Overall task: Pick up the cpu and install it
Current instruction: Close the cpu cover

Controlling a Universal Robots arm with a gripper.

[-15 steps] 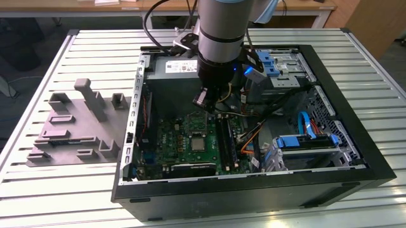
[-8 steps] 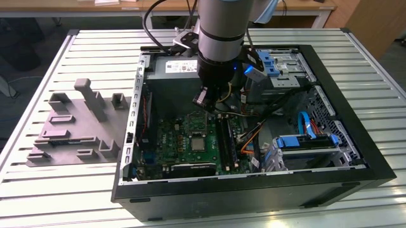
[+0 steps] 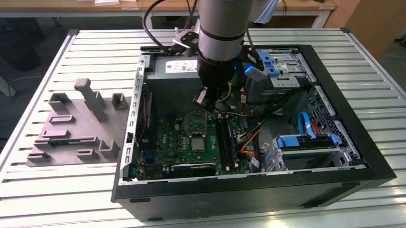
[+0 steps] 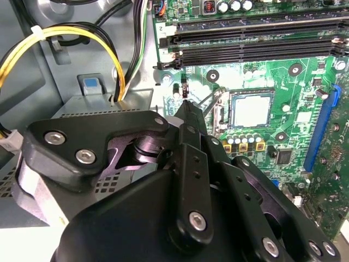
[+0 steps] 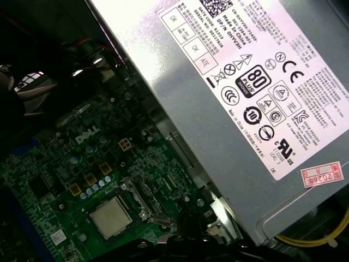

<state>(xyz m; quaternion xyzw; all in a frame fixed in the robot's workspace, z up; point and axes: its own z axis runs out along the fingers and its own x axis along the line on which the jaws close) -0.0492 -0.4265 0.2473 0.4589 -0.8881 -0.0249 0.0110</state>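
The cpu point(image 3: 198, 144) lies flat in its socket on the green motherboard point(image 3: 171, 142), its silver top facing up. Both wrist views show the cpu point(image 4: 252, 112) point(image 5: 110, 217) sitting square inside the socket frame, with a thin metal lever point(image 4: 210, 101) standing beside it. My gripper point(image 3: 205, 101) hangs inside the open case above the board, a short way from the socket on the power supply's side. Its black fingers point(image 4: 191, 142) come together to a narrow tip point(image 4: 187, 108). It is shut with nothing held.
A grey power supply with a white label point(image 5: 245, 82) point(image 3: 174, 66) stands close by the gripper. Black memory slots point(image 4: 245, 38) border the socket. Blue-trimmed drive cages point(image 3: 304, 142) occupy the case's other side. A grey fixture point(image 3: 76, 128) lies on the slatted table at the exterior view's left.
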